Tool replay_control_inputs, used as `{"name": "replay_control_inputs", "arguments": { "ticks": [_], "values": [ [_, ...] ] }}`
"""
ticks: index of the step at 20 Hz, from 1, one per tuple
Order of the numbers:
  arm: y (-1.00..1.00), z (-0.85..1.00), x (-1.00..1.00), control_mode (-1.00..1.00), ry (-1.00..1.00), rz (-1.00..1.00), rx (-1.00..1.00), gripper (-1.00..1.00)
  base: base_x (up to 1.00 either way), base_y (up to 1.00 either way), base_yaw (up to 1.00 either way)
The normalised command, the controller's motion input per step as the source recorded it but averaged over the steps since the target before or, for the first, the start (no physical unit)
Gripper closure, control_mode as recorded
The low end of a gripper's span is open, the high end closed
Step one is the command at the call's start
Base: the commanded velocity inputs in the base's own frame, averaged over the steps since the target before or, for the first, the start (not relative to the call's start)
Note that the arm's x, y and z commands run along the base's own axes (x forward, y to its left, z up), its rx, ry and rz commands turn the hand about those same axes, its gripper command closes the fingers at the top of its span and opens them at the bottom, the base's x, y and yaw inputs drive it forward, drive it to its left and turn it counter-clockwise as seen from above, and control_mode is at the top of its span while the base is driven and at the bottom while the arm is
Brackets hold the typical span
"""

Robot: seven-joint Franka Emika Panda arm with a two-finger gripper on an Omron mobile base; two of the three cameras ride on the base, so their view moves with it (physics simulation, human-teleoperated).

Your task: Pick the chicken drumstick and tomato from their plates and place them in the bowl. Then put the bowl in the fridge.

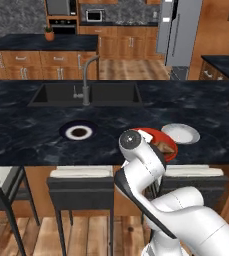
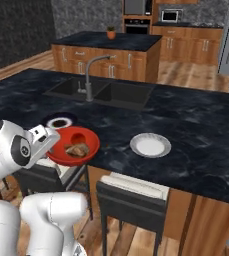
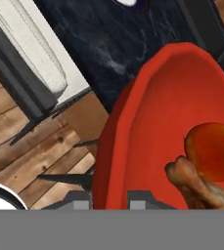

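Two items, chicken drumstick [image 3: 196, 183] and tomato [image 3: 212, 151], lie in bowl [image 2: 75, 145] at worktop's near edge; gripper [image 3: 109, 199] pinches its rim; next, carry level to fridge [image 1: 178, 31].

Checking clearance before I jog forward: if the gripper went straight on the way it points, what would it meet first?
The gripper is already shut on the near rim of the red bowl. Pushing on, it seems it would run along the bowl wall towards the chicken drumstick and tomato; depth is unclear.
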Motion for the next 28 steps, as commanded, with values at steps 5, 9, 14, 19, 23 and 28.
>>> {"name": "replay_control_inputs", "arguments": {
  "ticks": [5, 9, 14, 19, 23, 28],
  "values": [
    [0.00, 0.00, 0.00, 1.00, 0.00, 0.00, 0.00, 1.00, -0.05, 0.89, 0.10],
    [0.00, 0.00, 0.00, 1.00, 0.00, 0.00, 0.00, 1.00, 0.00, 0.93, 0.02],
    [0.00, 0.00, 0.00, 1.00, 0.00, 0.00, 0.00, 1.00, 0.00, 0.94, 0.00],
    [0.00, 0.00, 0.00, 1.00, 0.00, 0.00, 0.00, 1.00, 0.02, 0.92, 0.00],
    [0.00, 0.00, 0.00, 1.00, 0.00, 0.00, 0.00, 1.00, 0.04, 0.93, 0.00],
    [0.00, 0.00, 0.00, 1.00, 0.00, 0.00, 0.00, 1.00, 0.07, 0.92, 0.00]
  ]
}}
